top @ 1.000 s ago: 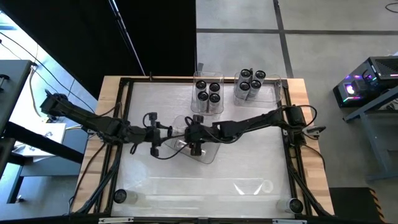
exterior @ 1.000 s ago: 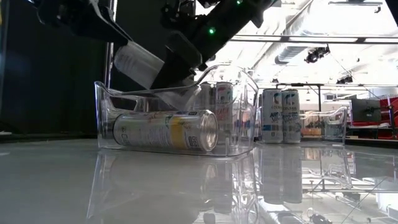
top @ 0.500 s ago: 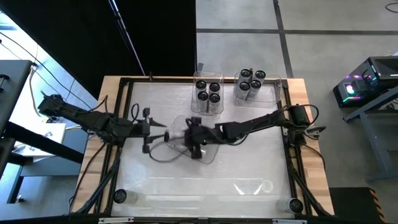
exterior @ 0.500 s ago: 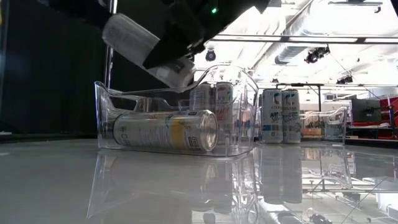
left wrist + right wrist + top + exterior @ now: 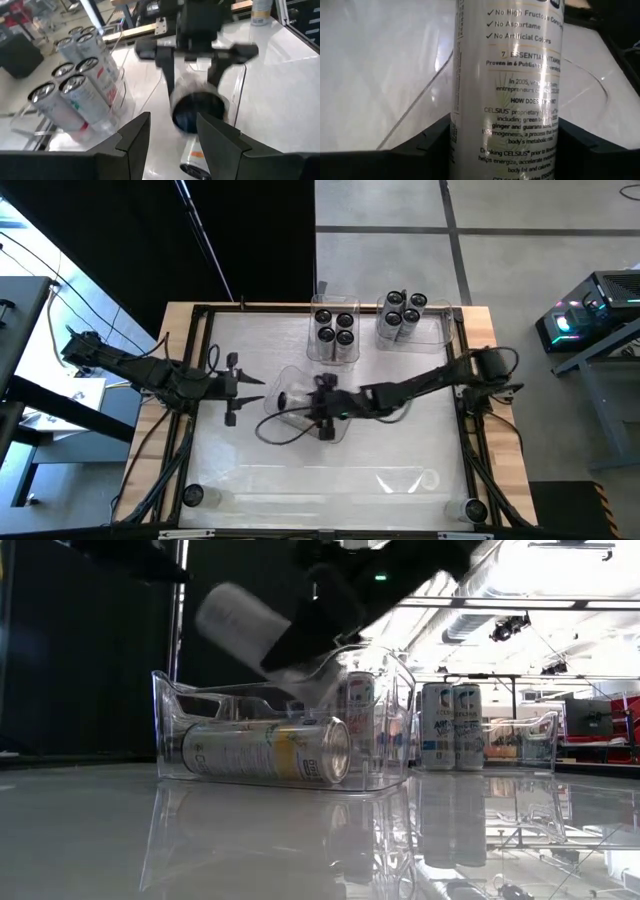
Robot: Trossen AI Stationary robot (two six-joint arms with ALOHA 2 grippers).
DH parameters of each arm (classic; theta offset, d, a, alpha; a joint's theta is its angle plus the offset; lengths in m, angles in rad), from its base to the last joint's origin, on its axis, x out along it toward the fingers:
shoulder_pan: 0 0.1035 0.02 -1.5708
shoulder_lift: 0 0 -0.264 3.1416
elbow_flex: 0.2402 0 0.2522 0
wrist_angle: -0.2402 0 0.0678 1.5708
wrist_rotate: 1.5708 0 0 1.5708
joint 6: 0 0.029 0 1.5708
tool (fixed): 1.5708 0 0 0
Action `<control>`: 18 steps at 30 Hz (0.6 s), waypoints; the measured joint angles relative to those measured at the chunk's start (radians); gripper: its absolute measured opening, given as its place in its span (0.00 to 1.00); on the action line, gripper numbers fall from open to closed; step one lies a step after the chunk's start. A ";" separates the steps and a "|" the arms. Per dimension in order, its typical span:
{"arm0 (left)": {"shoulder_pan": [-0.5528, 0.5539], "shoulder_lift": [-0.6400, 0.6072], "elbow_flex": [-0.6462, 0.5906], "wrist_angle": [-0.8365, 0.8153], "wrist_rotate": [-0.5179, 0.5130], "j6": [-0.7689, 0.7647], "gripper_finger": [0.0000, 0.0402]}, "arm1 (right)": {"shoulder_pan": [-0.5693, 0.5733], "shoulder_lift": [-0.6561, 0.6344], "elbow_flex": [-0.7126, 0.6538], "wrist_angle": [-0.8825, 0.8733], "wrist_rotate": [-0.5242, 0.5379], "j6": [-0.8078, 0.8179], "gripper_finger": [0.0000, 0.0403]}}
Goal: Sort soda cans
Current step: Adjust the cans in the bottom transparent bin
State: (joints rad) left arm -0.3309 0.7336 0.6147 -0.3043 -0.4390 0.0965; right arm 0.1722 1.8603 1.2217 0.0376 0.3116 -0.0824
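A silvery soda can [image 5: 510,90] with printed text is in my right gripper [image 5: 325,405], tilted above a clear tray [image 5: 345,425] at the table's middle. Its dark end [image 5: 197,110] faces my left gripper [image 5: 235,385], which is open and stands apart to the left, touching nothing. In the low view the held can [image 5: 245,625] slants over the tray's wall [image 5: 165,725]. Another can [image 5: 265,750] lies on its side in that tray. Two far trays hold upright cans [image 5: 335,330] and upright cans [image 5: 403,315]. My right gripper pinches the can's side wall [image 5: 470,150] between its two fingers, one finger [image 5: 420,147] on each side. The fingers come from the table's right and lie along the can. The can is lifted clear and tilted, its free end [image 5: 215,610] raised toward the left.
The two clear trays of standing cans [image 5: 75,85] sit side by side at the table's far edge. A single can [image 5: 193,496] stands at the near left corner and another can [image 5: 474,510] at the near right corner.
My left gripper has drawn back toward the table's left edge, away from the can. My right gripper has kept the can and shifted a little to the right; the can rose, then came down slightly, and is still tilted over the middle tray.
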 joint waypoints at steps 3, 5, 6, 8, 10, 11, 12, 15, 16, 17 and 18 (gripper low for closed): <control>-0.009 -0.014 0.000 -0.019 -0.031 -0.047 0.39 | -0.001 -0.097 -0.177 0.234 0.006 0.068 0.58; -0.008 -0.013 0.000 0.005 -0.057 -0.049 0.39 | 0.000 -0.146 -0.277 0.396 0.025 0.079 0.58; -0.007 -0.008 0.000 0.029 -0.061 -0.041 0.39 | 0.000 -0.166 -0.317 0.474 0.036 0.080 0.58; -0.004 0.013 0.000 0.107 -0.059 -0.016 0.39 | 0.000 -0.191 -0.385 0.597 0.053 0.082 0.58; 0.004 0.043 0.000 0.188 -0.032 0.005 0.39 | -0.002 -0.202 -0.436 0.705 0.051 0.083 0.58; 0.009 0.065 0.001 0.241 -0.016 0.006 0.39 | -0.003 -0.202 -0.461 0.751 0.051 0.085 0.58; 0.016 0.087 0.002 0.289 -0.003 0.001 0.39 | -0.002 -0.202 -0.483 0.792 0.051 0.093 0.58; 0.046 0.171 0.002 0.403 0.032 -0.008 0.39 | -0.003 -0.194 -0.535 0.879 0.048 0.131 0.58; 0.060 0.202 0.002 0.438 0.042 -0.007 0.39 | -0.003 -0.190 -0.548 0.903 0.048 0.136 0.58; 0.074 0.235 0.001 0.475 0.045 -0.011 0.40 | -0.002 -0.185 -0.555 0.923 0.048 0.144 0.58; 0.087 0.267 0.001 0.521 0.046 -0.027 0.41 | -0.001 -0.183 -0.559 0.932 0.047 0.152 0.58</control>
State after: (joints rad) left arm -0.2443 1.0002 0.6159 0.2170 -0.3931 0.0695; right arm 0.1715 1.6774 0.6622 0.9692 0.3589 0.0700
